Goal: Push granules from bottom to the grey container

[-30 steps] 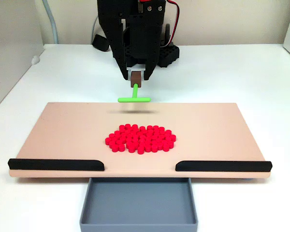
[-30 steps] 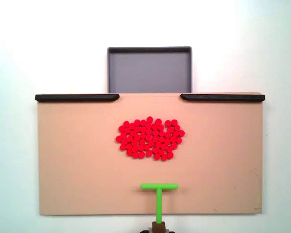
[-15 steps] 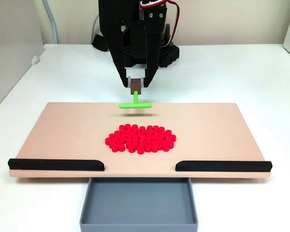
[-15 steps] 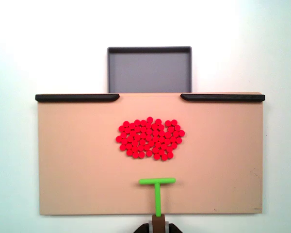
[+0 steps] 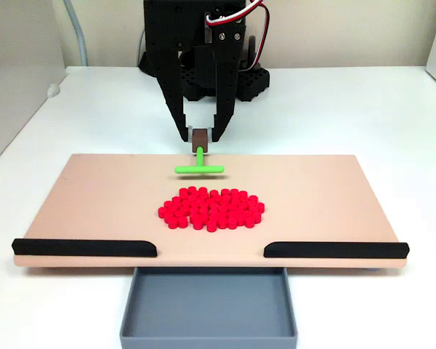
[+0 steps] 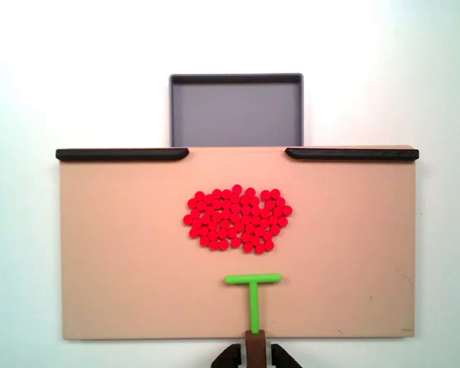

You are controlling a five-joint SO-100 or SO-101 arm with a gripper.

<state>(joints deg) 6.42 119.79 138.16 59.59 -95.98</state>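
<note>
The end effector [image 5: 200, 137] grips the green pusher [image 6: 252, 290], probably just above the board, below the red granules [image 6: 237, 219] mid-frame; next, slide them up into the grey container [image 6: 235, 80].

A white counter [image 5: 363, 109] carries a flat tan board [image 5: 94, 196], wide and rectangular, shown in both fixed views [image 6: 123, 253]. Two black strips sit along one long edge of that board, one at each end with a gap between them: in a fixed view the left strip [image 5: 83, 248] and the right strip [image 5: 336, 250] lie along the near edge. A pale wall [image 5: 349, 33] rises behind the counter, and a light cable [image 5: 78, 33] hangs down beside it.
</note>
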